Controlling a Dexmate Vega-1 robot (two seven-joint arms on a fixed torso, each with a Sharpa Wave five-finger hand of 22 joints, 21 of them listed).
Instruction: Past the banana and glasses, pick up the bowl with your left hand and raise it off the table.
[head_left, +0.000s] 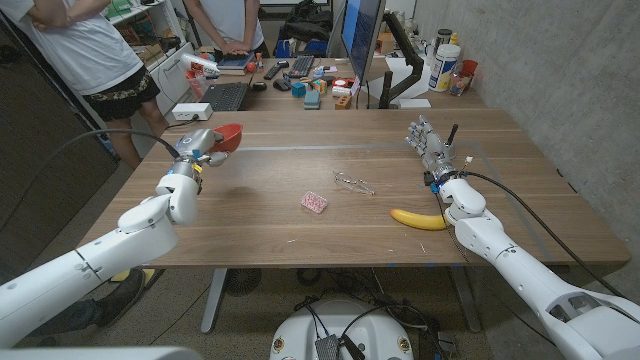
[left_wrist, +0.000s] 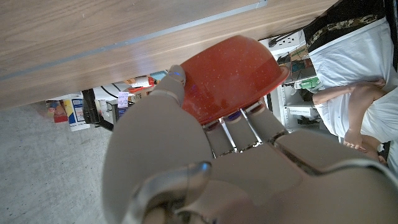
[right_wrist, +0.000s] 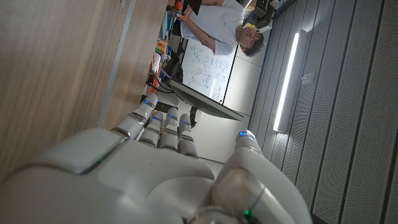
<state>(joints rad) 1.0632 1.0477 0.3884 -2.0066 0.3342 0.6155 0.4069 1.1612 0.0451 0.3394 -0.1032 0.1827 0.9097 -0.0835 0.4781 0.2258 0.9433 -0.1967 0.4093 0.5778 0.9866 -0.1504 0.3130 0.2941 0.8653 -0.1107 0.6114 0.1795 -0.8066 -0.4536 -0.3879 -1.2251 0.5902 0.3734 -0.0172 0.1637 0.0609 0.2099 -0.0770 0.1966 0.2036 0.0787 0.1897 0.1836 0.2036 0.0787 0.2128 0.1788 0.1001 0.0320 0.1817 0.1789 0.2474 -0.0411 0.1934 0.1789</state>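
While the left hand (head_left: 200, 148) grips the red bowl (head_left: 229, 136) by its rim, the bowl hangs tilted at the worktop's (head_left: 300, 240) far left, and the left wrist view shows it clear of the wood, fingers (left_wrist: 239, 121) under it and the thumb over its edge. Well apart from it, near the middle, lie a small pink packet (head_left: 314, 203) and a pair of glasses (head_left: 354, 182); a banana (head_left: 418, 218) lies further right, just beside the right arm. The right hand (head_left: 428, 142) is held level past the banana, holding nothing, its fingers loosely apart. Clutter and two people stand behind the far edge.
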